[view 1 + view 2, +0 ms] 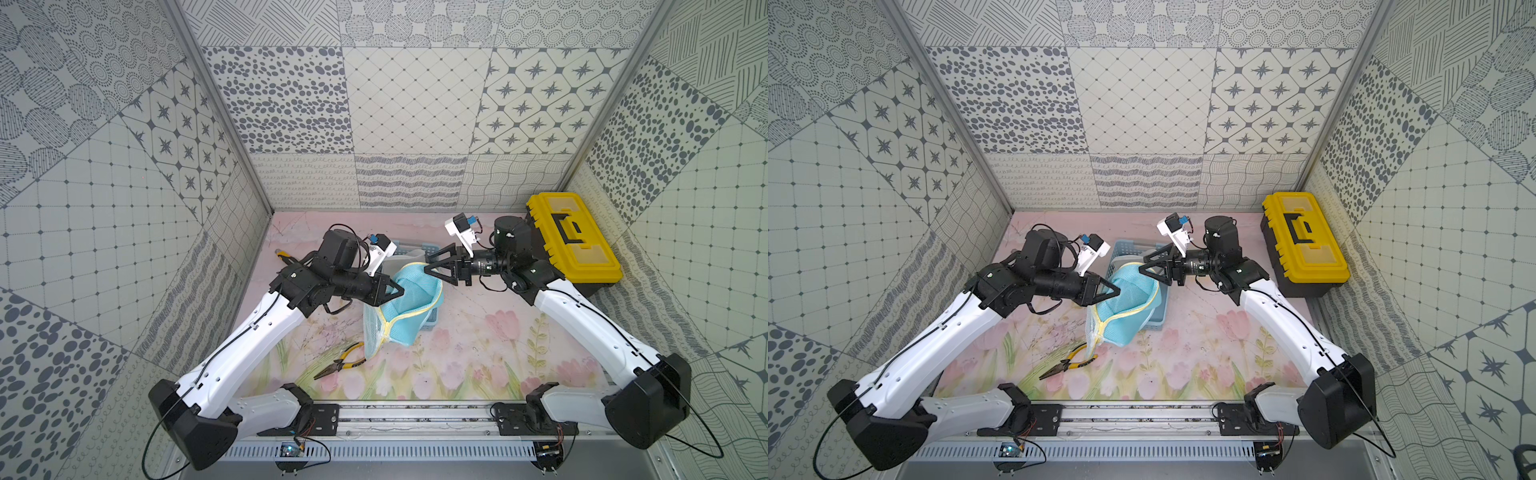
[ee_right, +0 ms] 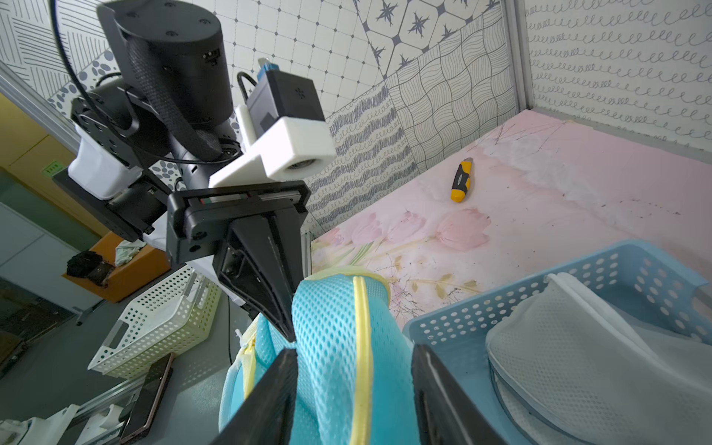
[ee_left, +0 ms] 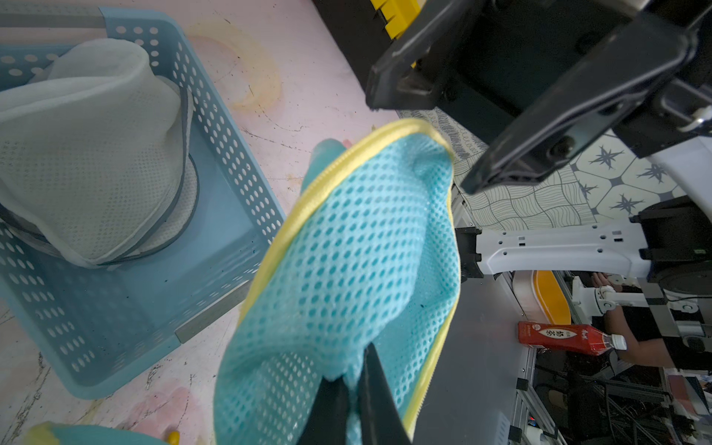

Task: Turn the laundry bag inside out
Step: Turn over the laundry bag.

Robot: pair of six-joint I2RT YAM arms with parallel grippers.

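Right now the laundry bag [image 1: 401,305] hangs above the worktop [image 1: 478,353], mostly over the near end of the blue basket [image 3: 215,127], its lower corner drooping toward the pliers [image 1: 340,363]. Left hand [image 3: 356,379] is pressed together, pinching the turquoise mesh just inside the yellow zipper rim. Right hand [image 2: 352,366] is spread, fingers either side of the opposite rim fold, not clamping it.

Risks:
- Bag weight sits on one small pinch of mesh; a tug could slip it free, and the bag would drop onto the basket or pliers.
- Right hand may close on both layers, or on the zipper tape only, so the mouth stays closed and inversion stalls.
- Mesh holes can snag a fingertip when it pushes inside.
- Two hands are near each other over the bag; a misjudged reach could bump them.
- Basket also holds a white mesh bag [image 3: 92,154]; a low reach could catch it instead.
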